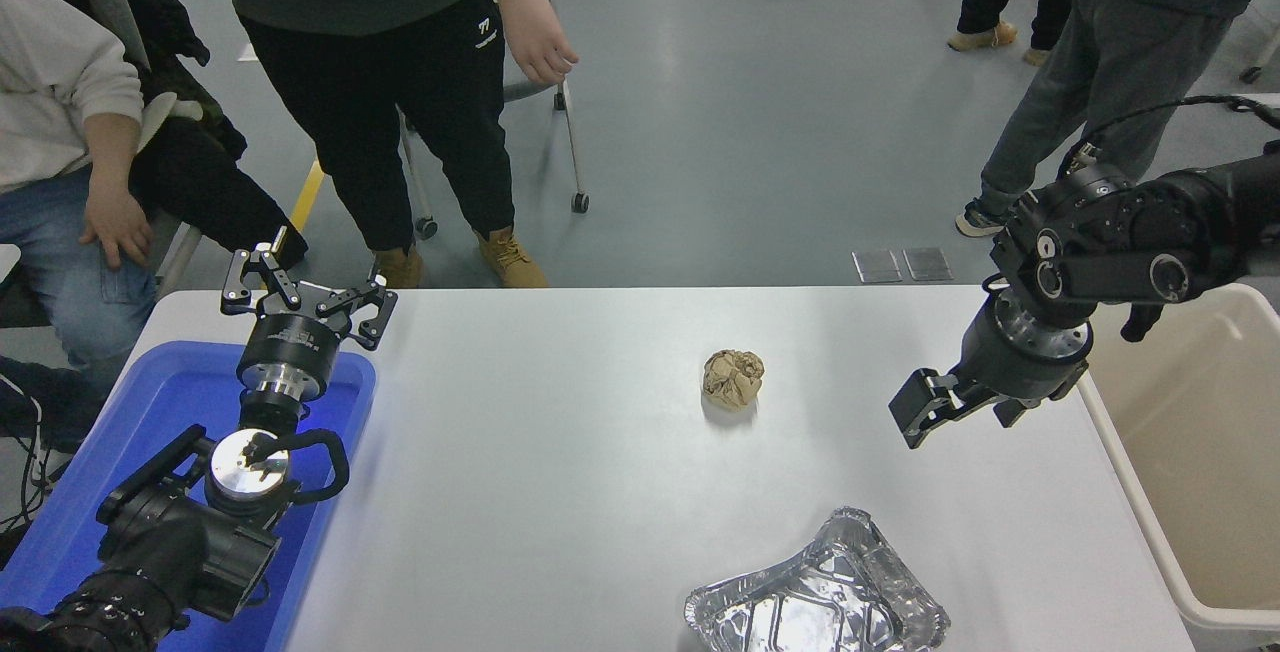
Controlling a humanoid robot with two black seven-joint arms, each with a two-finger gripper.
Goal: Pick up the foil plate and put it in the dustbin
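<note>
Foil plate point(818, 597) near table edge; right tool point(935, 410) well above

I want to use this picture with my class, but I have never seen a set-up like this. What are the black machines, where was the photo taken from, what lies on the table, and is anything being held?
The single photo comes from a camera high on the robot, looking down over a white table. The black machines are its two arms. The left gripper hangs open over a shallow blue plastic tray. The right gripper hovers above the table and holds nothing. On the table lie a small crumpled brown paper ball and a shiny silver crinkled foil plate. A large beige plastic dustbin stands at the right. People stand beyond the table.
</note>
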